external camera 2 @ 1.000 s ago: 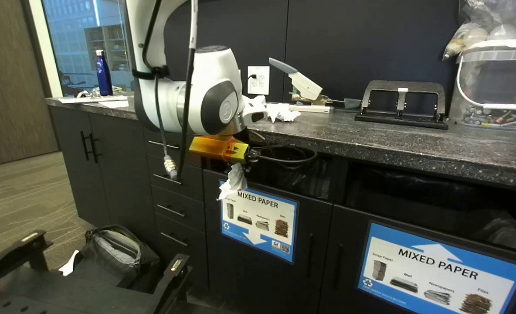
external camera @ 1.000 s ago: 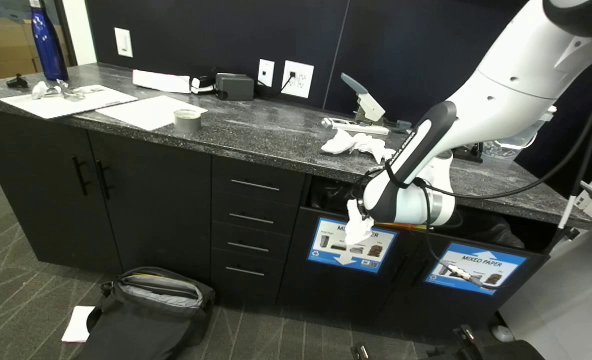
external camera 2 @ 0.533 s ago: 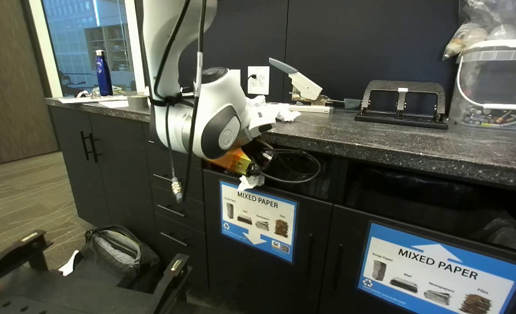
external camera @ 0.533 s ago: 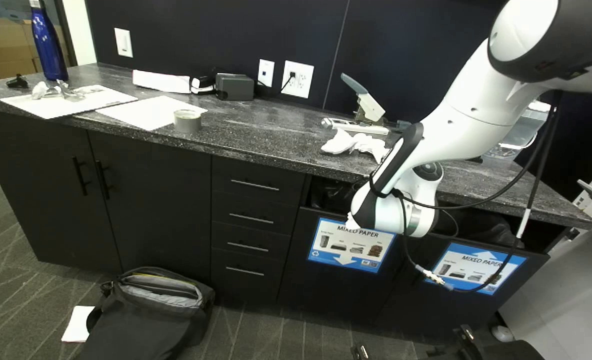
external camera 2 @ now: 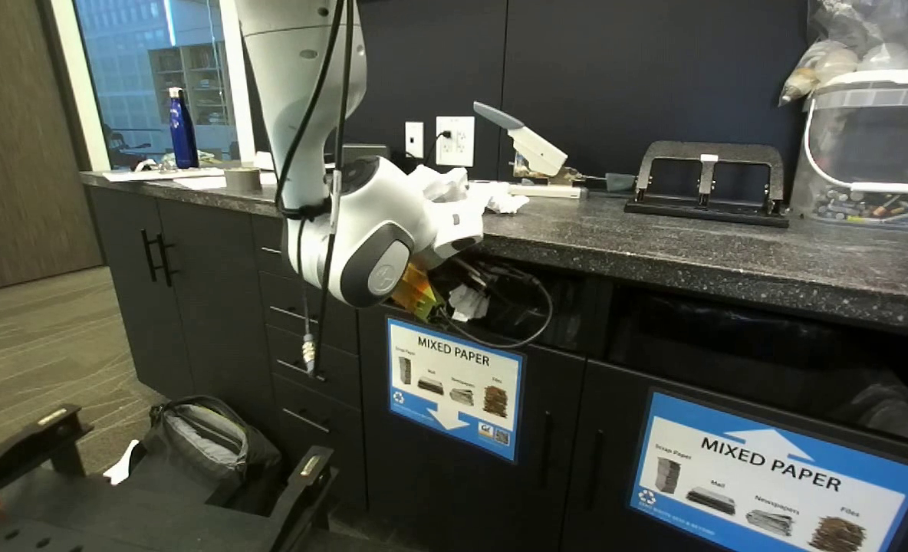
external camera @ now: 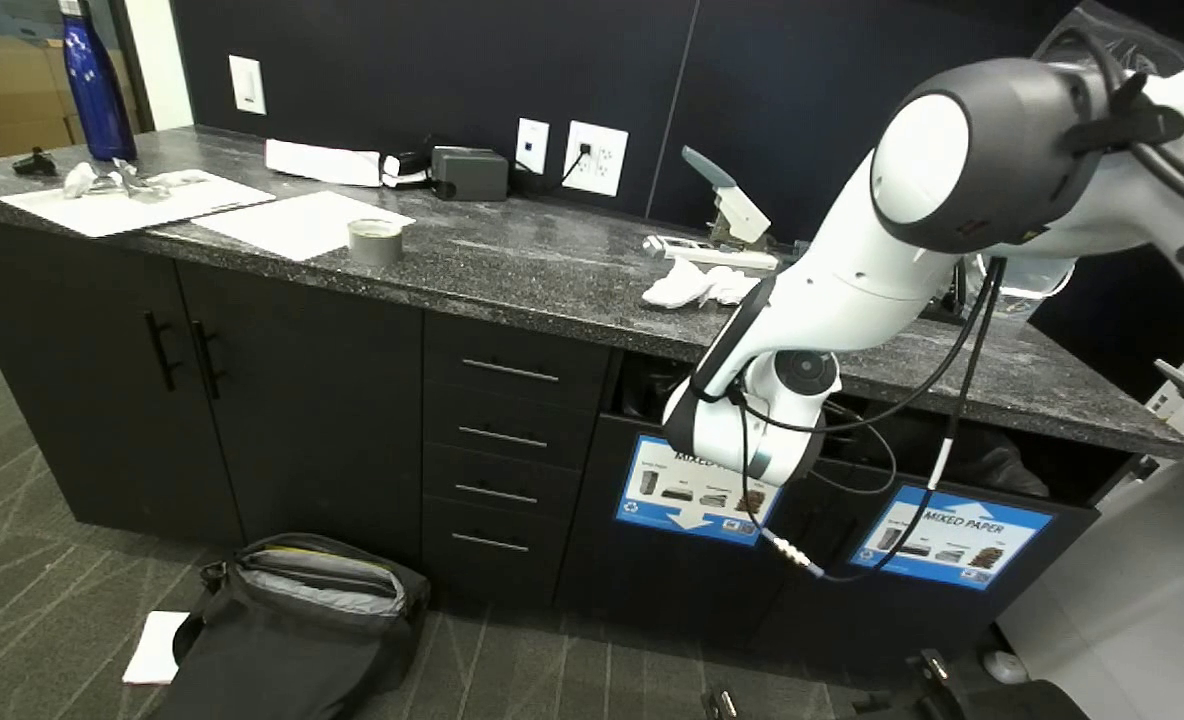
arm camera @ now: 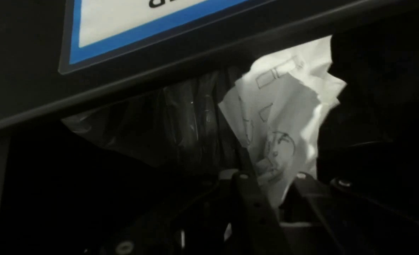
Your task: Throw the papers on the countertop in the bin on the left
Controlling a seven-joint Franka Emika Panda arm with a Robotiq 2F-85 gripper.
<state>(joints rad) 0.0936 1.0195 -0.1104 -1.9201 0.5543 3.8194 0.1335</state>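
Matte black panelling [external camera 2: 623,69] behind, over a dark, speckled, stone-grained desk [external camera 2: 692,249]. With the tool [arm camera: 271,184] pinched nearly closed, grips a creased, jagged-edged white paper wad [arm camera: 287,106], thin dark outlines across its folds. Holds it in the dark mouth of the bin [external camera 2: 567,326], beside glossy wrinkled film [arm camera: 191,113], above a blue-bordered label [external camera 2: 454,383]. Farther out, on the desk: softly crumpled papers [external camera: 677,287], flat smooth sheets [external camera: 297,225], a squat grey cylinder [external camera: 375,245].
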